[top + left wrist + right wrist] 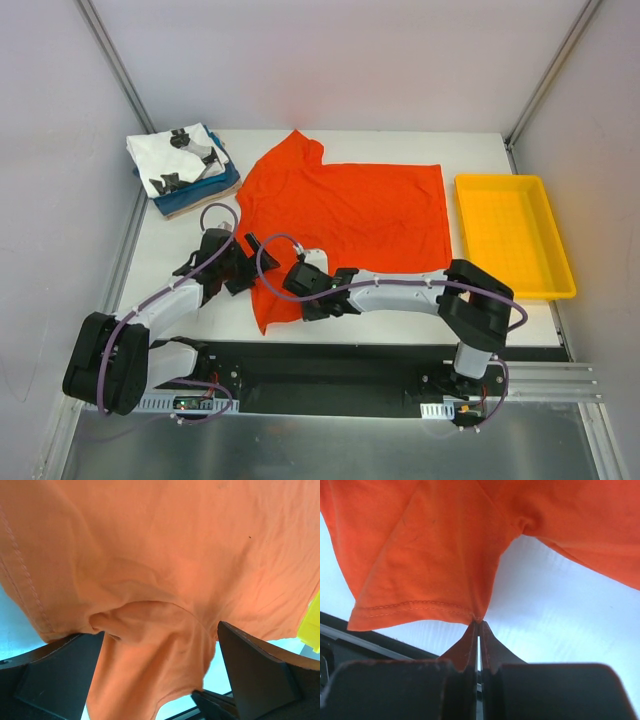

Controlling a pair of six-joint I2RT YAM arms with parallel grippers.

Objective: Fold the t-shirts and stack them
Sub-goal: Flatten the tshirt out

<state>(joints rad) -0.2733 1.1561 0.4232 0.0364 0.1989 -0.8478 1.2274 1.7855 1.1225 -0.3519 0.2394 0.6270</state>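
Orange-red tee (350,210) lies spread across the middle of the desk (420,148). Its body is mostly flat and its straight bottom edge runs just beside the yellow tray (510,235) on the right. The sleeves are at the shirt's left end, one pointing to the far side and the other toward the near edge of the desk.

The right arm (400,290) reaches leftward along the near edge to that near sleeve. In the right wrist view its jaws are clenched on the stitched sleeve hem, which is drawn to a point between the two closed fingers (465,655) while the cloth fans out from the pinch.

The left arm (170,305) meets the tee at its left edge. Its jaws are released and spread wide. A rumpled fold of orange cloth sits in the gap between the dark fingers (55,680), ungripped.

In the far left corner, right beside the spread shirt's body, sits a folded stack. The white tee (185,158) with black prints is on top, the blue tee (222,183) shows under it, and the tan tee (180,209) is at the bottom.
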